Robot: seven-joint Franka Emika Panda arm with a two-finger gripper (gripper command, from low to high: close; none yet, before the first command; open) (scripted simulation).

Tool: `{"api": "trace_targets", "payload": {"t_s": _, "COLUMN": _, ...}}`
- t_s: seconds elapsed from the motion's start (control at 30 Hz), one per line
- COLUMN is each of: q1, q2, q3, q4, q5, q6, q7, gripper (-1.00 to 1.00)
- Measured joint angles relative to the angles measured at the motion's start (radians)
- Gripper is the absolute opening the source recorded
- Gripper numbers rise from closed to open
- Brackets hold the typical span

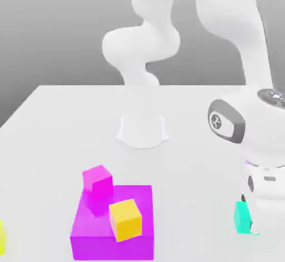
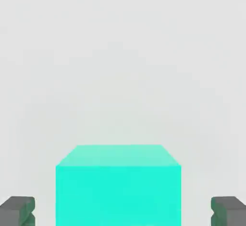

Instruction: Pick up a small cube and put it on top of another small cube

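Teal cube (image 2: pixel 118 184) sits btwn the gripper (image 2: pixel 123 211) fingers (image 2: pixel 17 210) — spread apart, gaps both sides, not clamped — on white table (image 1: pixel 67 127).

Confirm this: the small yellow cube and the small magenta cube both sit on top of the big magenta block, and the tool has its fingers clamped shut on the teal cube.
Not quite. In the hand view the tool is open: its fingers stand clear of the teal cube on either side, not clamped on it. The rest holds: the exterior view shows the small yellow cube and small magenta cube on the big magenta block.
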Motion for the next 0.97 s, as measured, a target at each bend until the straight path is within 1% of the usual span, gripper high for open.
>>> {"api": "trace_targets", "payload": {"t_s": 0.17, "q1": 0.000, "q2": 0.001, "q3": 0.000, "q4": 0.000, "q5": -0.002, "q6": -0.001, "q7": 0.002, "gripper": -1.00}}
{"api": "trace_targets", "payload": {"t_s": 0.33, "q1": -0.011, "q2": -0.160, "q3": 0.006, "q4": -0.030, "q5": 0.009, "q6": -0.131, "q7": -0.010, "gripper": -1.00}}
{"api": "trace_targets", "payload": {"t_s": 0.47, "q1": -0.121, "q2": -0.284, "q3": -0.082, "q4": -0.012, "q5": 0.025, "q6": -0.266, "q7": -0.112, "gripper": -1.00}}
{"api": "trace_targets", "payload": {"t_s": 0.67, "q1": -0.410, "q2": -0.440, "q3": -0.210, "q4": 0.023, "q5": 0.012, "q6": -0.461, "q7": -0.258, "gripper": -1.00}}
{"api": "trace_targets", "payload": {"t_s": 0.73, "q1": -0.429, "q2": -0.419, "q3": -0.207, "q4": 0.018, "q5": 0.026, "q6": -0.438, "q7": -0.286, "gripper": -1.00}}
{"api": "trace_targets", "payload": {"t_s": 0.83, "q1": -0.425, "q2": -0.341, "q3": -0.196, "q4": -0.001, "q5": 0.050, "q6": -0.343, "q7": -0.309, "gripper": -1.00}}
{"api": "trace_targets", "payload": {"t_s": 0.87, "q1": -0.426, "q2": -0.326, "q3": -0.195, "q4": -0.005, "q5": 0.053, "q6": -0.325, "q7": -0.312, "gripper": 1.00}}
{"api": "trace_targets", "payload": {"t_s": 0.97, "q1": -0.426, "q2": -0.326, "q3": -0.195, "q4": -0.005, "q5": 0.053, "q6": -0.325, "q7": -0.312, "gripper": 1.00}}
